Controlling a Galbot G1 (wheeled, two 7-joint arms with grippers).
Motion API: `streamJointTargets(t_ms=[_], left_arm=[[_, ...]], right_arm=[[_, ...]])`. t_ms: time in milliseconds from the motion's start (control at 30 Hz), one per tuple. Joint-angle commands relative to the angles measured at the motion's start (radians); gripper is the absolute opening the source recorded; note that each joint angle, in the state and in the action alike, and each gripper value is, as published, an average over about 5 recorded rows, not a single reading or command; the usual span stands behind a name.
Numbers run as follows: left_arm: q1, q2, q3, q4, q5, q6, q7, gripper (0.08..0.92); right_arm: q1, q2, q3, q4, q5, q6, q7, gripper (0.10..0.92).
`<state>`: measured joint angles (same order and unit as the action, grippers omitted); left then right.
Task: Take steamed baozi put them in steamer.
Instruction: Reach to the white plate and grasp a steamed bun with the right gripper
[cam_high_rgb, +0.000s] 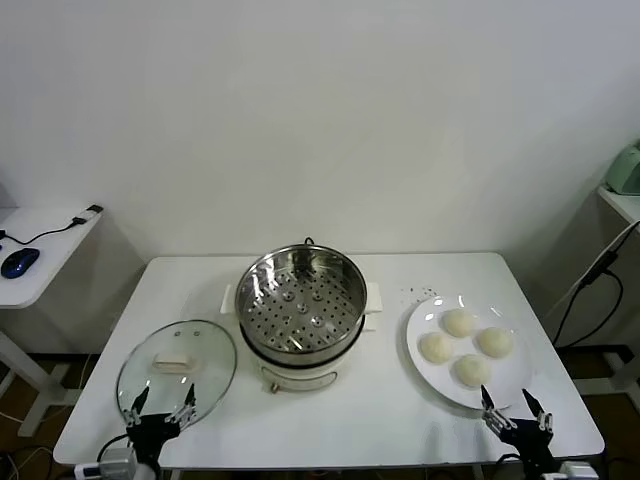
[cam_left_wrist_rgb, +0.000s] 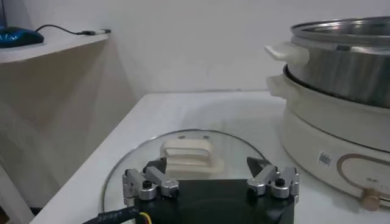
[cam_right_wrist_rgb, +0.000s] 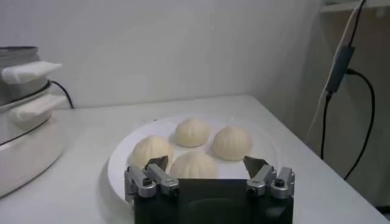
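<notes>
4 baozi (cam_high_rgb: 466, 346) on plate (cam_high_rgb: 424, 318), right of frame. Steamer (cam_high_rgb: 301, 305) in middle, empty, lid (cam_high_rgb: 176, 367) off at lower left. Right gripper (cam_high_rgb: 517, 411) low right, wide open, empty. Left gripper (cam_high_rgb: 160, 408) same, by lid. Buns prob. soft, light, squishy: pinch sides gently.

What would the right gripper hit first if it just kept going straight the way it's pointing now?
Most likely the nearest bun on the white plate. The right gripper is open, low at the table's front edge, aimed across the plate; depth is hard to judge.
</notes>
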<state>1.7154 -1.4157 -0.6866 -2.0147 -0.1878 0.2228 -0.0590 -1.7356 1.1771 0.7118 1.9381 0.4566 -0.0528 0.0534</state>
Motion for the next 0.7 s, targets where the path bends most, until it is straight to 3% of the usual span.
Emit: streamJointTargets(t_ms=[33,200,367,533,700], left_arm=[[-0.005,0.002,0.007,-0.005,0.001,0.002,0.001,0.823],[-0.008,0.009,0.012,-0.009,0.0,-0.001,0.002,0.823],[-0.015,0.019,0.016,-0.014,-0.004,-0.003,0.002,0.823],[-0.024,0.025,0.021,-0.01,-0.005,-0.006,0.003,0.823],[-0.028,0.025,0.024,-0.006,-0.005,-0.01,0.003,0.823]], right_arm=[[0.15,-0.064,0.015,0.001,-0.098,-0.103,0.028,0.823],[0.402,-0.225,-0.03,-0.086,-0.094,-0.221,0.013,0.823],[0.663,-0.479,-0.212,-0.22,-0.071,-0.347,-0.11,0.823],[0.992,-0.701,-0.562,-0.385,-0.114,-0.319,-0.351,0.823],[1.391,-0.823,-1.001,-0.524,-0.159,-0.214,-0.724,0.823]])
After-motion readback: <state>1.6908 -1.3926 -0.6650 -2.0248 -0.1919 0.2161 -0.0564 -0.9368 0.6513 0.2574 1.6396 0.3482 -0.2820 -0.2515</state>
